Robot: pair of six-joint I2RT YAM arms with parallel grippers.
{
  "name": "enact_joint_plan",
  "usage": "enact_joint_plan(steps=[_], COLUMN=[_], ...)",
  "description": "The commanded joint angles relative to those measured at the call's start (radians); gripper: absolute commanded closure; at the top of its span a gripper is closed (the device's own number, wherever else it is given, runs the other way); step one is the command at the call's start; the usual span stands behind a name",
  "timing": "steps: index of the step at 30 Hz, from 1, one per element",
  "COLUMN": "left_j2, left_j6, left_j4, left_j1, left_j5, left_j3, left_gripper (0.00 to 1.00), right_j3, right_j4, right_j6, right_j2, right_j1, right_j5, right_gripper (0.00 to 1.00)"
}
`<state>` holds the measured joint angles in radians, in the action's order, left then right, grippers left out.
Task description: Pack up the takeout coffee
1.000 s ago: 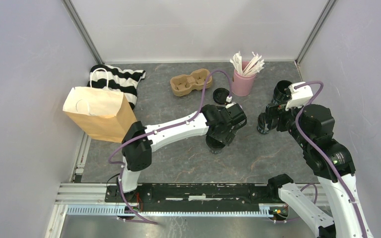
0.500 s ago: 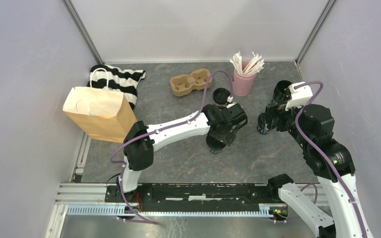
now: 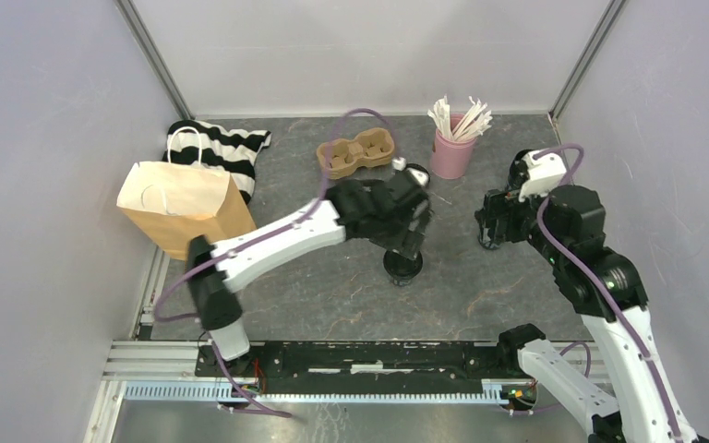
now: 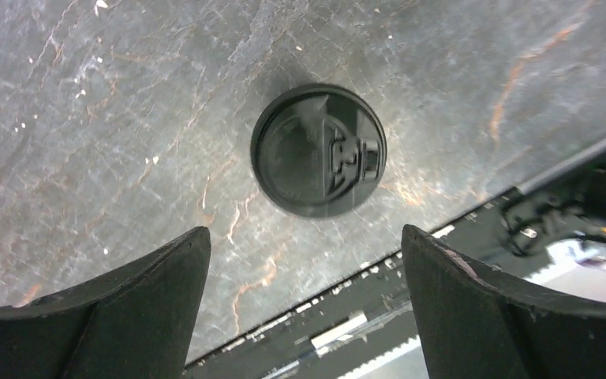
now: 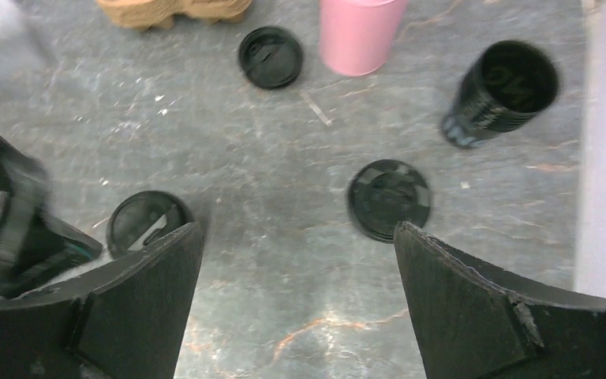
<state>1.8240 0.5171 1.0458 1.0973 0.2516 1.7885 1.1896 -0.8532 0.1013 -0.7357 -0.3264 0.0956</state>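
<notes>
Black lidded cup (image 4: 318,150) stands on the tabletop (image 4: 87,118), nearer and left of the pink cup (image 3: 450,152), below the left fingers (image 4: 142,308), which are spread wide and empty. Right fingers (image 5: 473,308), equally wide and empty, hang above a second cup (image 5: 388,199), nearer and right of the pink cup.
</notes>
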Motion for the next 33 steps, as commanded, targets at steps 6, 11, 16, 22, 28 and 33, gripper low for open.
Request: enact_joint_plan(steps=[6,11,16,22,28,33], left_j2=[-0.368,-0.411,-0.401,-0.347,-0.295,-0.273], left_j6=[0.252,0.329,0.363,0.337,0.321,0.317], left_j4=[-0.403,-0.532,-0.603,-0.639,-0.646,-0.657], left_j1=[-0.288,-0.376,-0.393,-0.393,-0.392,-0.392], left_j5=[-0.520,-0.633,-0.668,-0.688,-0.694,-0.699], left_j3=[-0.457,-0.645,-0.735,-0.759,-0.759,-0.750], left_gripper=[0.19,0.32,0.39,0.48,0.52,0.56], right_j3=[-0.226,-0.465,-0.578,-0.651,-0.677,-0.719], right_j4=[0.173,0.375,0.503,0.604,0.656,0.745], right_j6=[0.134,0.235,0.288,0.320,0.321,0.370], right_j2=[-0.194,-0.211,-0.229,-0.272,-0.308,-0.333], right_j1=[0.027,0.154,0.204,0.207,0.207,0.206], right_j5=[-0.517,-0.816,-0.913,-0.911,-0.926,-0.957], right_gripper=[0.16,0.34,0.47,0.57,0.57,0.59])
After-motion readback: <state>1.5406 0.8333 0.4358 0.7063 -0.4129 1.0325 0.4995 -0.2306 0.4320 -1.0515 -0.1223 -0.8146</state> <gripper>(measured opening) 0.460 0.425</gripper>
